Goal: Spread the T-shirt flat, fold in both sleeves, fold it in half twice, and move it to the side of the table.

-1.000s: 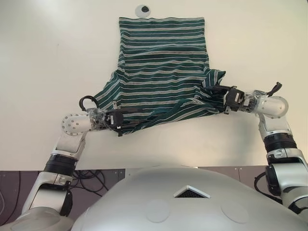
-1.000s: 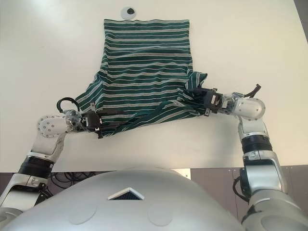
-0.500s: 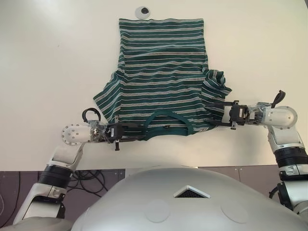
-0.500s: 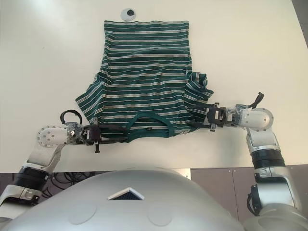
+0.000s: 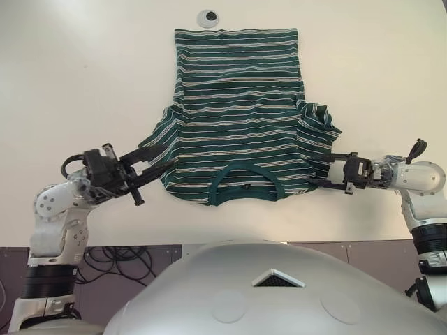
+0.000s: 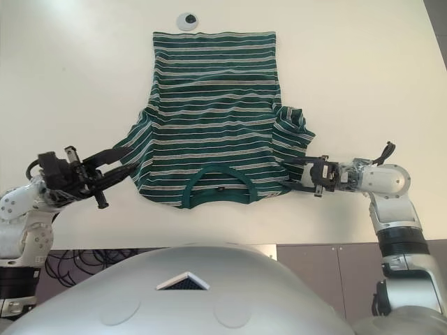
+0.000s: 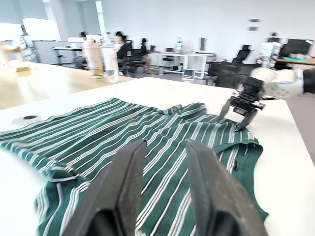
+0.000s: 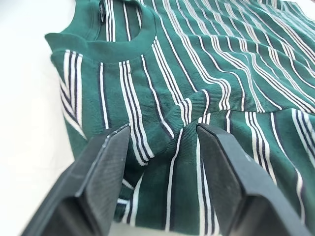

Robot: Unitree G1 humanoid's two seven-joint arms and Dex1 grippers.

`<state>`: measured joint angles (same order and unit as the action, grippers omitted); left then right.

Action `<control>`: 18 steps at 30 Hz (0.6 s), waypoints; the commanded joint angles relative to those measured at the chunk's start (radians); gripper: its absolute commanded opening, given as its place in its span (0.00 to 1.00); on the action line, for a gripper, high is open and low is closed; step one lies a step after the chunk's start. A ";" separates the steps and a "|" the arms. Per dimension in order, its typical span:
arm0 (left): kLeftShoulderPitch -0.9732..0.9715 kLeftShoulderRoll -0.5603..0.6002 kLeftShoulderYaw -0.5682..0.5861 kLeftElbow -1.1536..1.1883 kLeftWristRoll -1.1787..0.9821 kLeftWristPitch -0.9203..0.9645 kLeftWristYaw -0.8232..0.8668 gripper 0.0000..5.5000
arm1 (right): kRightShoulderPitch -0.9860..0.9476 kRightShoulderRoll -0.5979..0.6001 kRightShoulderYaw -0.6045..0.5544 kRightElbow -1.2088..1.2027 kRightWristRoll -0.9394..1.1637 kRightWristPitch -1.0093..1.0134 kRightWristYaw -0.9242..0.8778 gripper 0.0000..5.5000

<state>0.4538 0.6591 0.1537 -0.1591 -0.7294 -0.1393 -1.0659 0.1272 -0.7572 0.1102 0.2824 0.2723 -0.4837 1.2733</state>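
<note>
white table (image 5: 77, 77) | green striped t-shirt (image 5: 237, 118) flat, collar near, right sleeve rumpled | left gripper (image 7: 165, 146) parted | right gripper (image 8: 162, 130) parted

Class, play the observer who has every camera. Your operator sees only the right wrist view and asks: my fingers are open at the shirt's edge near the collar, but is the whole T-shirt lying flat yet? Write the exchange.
Observer: Not quite. The T-shirt is mostly spread, but its right sleeve is bunched up.
Operator: And the other arm?
Observer: The left gripper is open over the left sleeve, gripping nothing.
Operator: Anything else nearby?
Observer: A small round disc sits just past the shirt's far edge, on the robot's left.
</note>
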 commanded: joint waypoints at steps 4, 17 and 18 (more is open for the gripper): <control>-0.056 -0.079 0.055 0.251 0.162 0.030 0.187 0.29 | 0.014 0.012 -0.034 -0.004 0.015 -0.005 -0.017 0.45; -0.105 -0.127 0.026 0.257 0.212 0.241 0.236 0.43 | 0.022 0.024 -0.036 0.006 0.014 -0.016 -0.022 0.45; -0.097 -0.127 0.023 0.235 0.209 0.265 0.238 0.43 | 0.023 0.024 -0.037 0.005 0.015 -0.016 -0.022 0.45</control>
<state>0.3299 0.5386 0.1941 0.1116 -0.5151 0.0696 -0.8303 0.1494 -0.7517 0.0810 0.2914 0.2776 -0.4987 1.2579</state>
